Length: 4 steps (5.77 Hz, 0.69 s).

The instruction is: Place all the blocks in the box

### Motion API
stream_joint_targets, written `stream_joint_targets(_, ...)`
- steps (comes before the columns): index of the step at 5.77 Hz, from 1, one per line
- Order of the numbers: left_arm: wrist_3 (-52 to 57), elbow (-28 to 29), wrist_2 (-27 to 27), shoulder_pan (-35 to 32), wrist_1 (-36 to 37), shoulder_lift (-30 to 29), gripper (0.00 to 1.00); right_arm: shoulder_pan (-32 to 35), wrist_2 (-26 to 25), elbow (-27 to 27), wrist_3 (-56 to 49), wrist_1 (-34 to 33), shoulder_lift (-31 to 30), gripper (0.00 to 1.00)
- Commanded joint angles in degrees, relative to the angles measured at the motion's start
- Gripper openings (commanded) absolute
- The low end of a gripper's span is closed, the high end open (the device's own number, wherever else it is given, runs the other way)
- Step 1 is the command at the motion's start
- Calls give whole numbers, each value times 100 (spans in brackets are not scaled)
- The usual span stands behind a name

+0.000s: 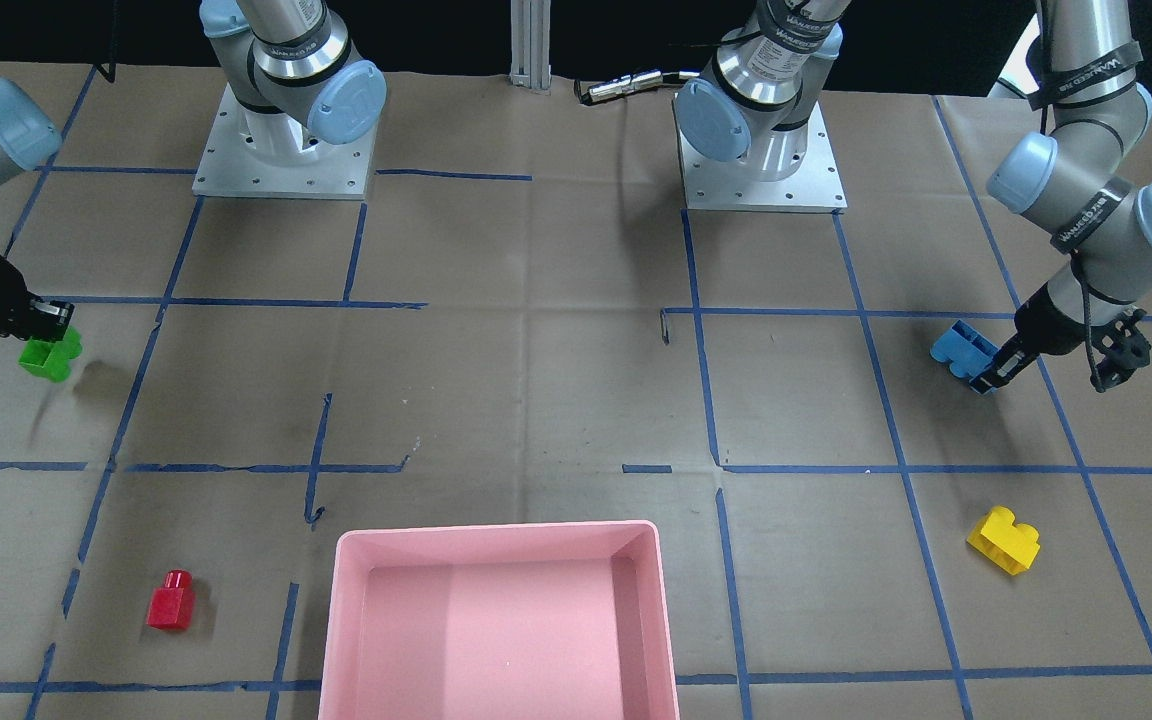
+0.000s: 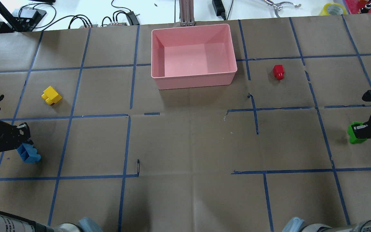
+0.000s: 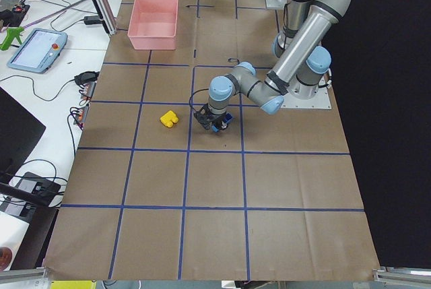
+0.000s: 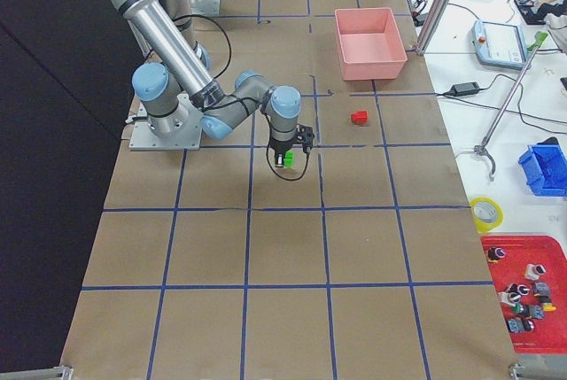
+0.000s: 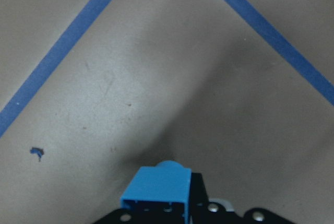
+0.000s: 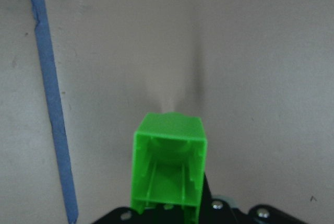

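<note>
The left end effector [image 1: 994, 375] is closed on the light blue two-stud plastic brick [image 1: 964, 355], gripped at one end well in from the robot's left edge of the brown paper-covered tabletop [image 1: 536, 400]. The right end effector [image 1: 51, 325] is closed on the green two-stud plastic brick [image 1: 51, 357] well in from the opposite edge.

The shallow pink rectangular plastic tray [image 1: 496, 528] is positioned at the middle of the far edge, well apart from both end effectors. The yellow two-stud plastic brick [image 1: 1004, 540] is located on the tabletop roughly between the left end effector and the tray. The small red one-stud plastic brick [image 1: 172, 601] is located roughly between the right end effector and the tray.

A grid of blue tape lines [image 1: 696, 400] is laid across the tabletop. An aluminium post [image 2: 186, 13] is mounted just behind the tray, with black cables [image 2: 82, 21] beside it.
</note>
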Motion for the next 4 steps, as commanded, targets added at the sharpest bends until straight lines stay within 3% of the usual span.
stream_joint_targets(1,66,161,-35,-30,-109,27,0,-2,-5,-415,-20,748,-204,9)
stream_joint_targets(2,66,615,-44,-204,-572,210,0,-2,-5,-608,14,793,-213,9)
stream_joint_targets(4,40,2333,-27,-721,-2537,335,0,85,108,-1973,102,1728,-510,1)
